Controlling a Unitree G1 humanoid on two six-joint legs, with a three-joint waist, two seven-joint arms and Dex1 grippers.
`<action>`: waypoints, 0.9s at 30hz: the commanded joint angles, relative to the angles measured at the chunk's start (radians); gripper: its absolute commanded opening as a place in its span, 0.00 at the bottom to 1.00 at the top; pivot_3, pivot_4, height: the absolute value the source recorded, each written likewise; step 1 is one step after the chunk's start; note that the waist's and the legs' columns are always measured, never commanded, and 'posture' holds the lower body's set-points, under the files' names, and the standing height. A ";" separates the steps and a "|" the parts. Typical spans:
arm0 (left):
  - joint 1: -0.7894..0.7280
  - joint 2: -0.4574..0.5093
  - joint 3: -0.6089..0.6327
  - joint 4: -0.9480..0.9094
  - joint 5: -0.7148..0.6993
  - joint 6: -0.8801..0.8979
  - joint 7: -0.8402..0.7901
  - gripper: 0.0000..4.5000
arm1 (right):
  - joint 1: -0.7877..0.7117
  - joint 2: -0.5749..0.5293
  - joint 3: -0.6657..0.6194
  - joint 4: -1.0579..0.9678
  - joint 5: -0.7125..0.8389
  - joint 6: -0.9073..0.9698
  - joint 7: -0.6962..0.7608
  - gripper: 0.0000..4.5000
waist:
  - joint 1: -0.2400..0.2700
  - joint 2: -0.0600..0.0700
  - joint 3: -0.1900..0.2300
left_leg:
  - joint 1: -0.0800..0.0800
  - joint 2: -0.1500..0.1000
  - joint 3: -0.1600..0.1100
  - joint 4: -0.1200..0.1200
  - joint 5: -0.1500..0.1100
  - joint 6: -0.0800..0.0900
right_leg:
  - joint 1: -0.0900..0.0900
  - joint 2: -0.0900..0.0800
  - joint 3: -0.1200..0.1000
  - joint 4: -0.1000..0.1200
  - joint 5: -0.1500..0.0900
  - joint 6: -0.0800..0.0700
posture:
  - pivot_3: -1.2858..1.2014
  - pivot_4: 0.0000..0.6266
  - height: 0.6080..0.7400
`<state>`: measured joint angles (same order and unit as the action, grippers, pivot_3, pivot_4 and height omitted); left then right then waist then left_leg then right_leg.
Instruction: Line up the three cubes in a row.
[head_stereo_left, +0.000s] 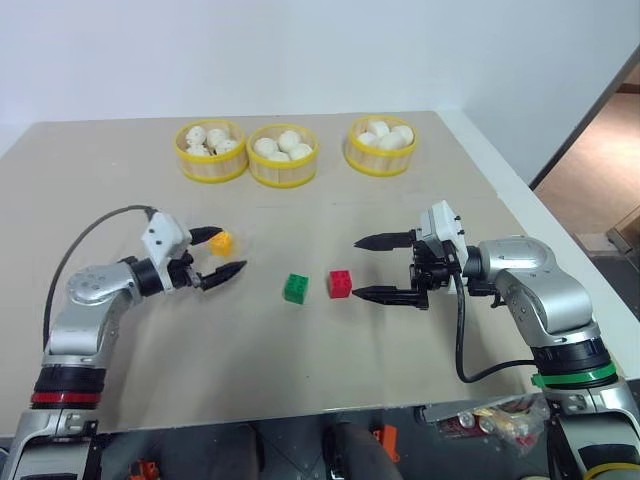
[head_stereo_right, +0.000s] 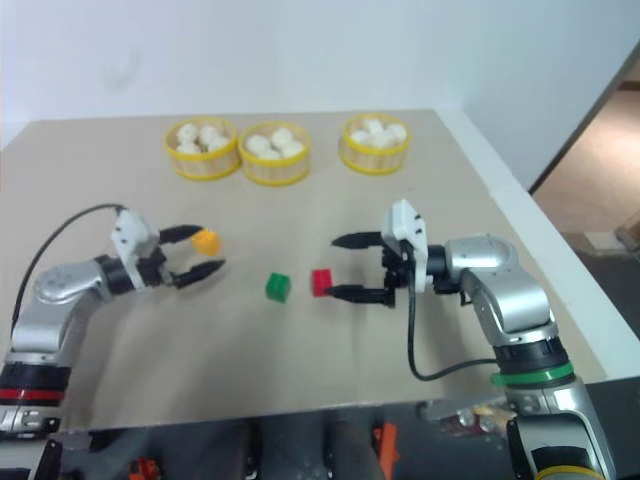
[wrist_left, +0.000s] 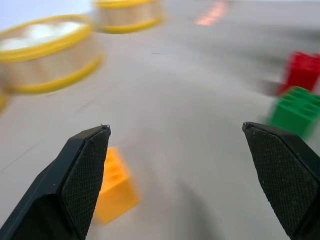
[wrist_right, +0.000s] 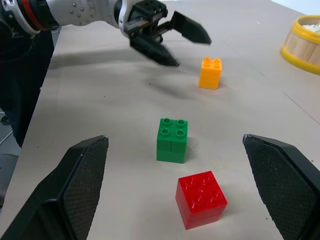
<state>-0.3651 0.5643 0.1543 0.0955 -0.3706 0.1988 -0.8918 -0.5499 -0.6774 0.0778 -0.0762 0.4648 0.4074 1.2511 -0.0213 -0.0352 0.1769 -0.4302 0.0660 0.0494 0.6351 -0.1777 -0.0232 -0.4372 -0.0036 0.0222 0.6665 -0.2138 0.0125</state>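
Standing studs-up on the desk: red cube and green cube near each other mid-desk, orange-yellow cube apart to the left. Left gripper wide open, empty, the orange-yellow cube just beside its far finger. Right gripper spread fully, holding nothing, just right of the red cube. Three bun baskets along the far edge.
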 joint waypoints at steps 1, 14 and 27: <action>-0.010 -0.029 0.044 -0.043 -0.012 0.041 0.120 0.98 | -0.003 -0.008 -0.015 -0.022 0.003 -0.015 0.002 1.00 | 0.001 0.000 0.000 | 0.000 0.000 0.000 0.001 0.000 0.000 | 0.000 0.000 0.000 0.000 0.000 0.000 | 0.52 0.24 1.00; -0.068 -0.136 -0.004 0.072 0.056 0.101 0.319 0.98 | -0.009 0.000 -0.016 -0.007 -0.006 -0.025 -0.006 1.00 | 0.000 0.000 0.000 | 0.000 0.000 0.000 0.001 0.000 0.000 | 0.001 0.000 0.000 0.000 0.001 0.001 | 0.52 0.24 1.00; -0.133 -0.186 -0.061 0.212 0.121 0.114 0.373 0.66 | -0.054 0.093 -0.096 -0.021 0.103 0.085 -0.130 1.00 | 0.000 0.000 0.000 | 0.000 -0.001 0.000 0.001 0.000 0.000 | 0.001 0.000 0.001 0.000 0.002 0.001 | 0.52 0.24 1.00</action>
<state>-0.4829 0.3762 0.0916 0.3054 -0.2603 0.3257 -0.5253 -0.5891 -0.5846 0.0100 -0.0735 0.5456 0.4902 1.1297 -0.0209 -0.0355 0.1767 -0.4300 0.0652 0.0495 0.6362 -0.1775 -0.0233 -0.4362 -0.0036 0.0228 0.6662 -0.2115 0.0135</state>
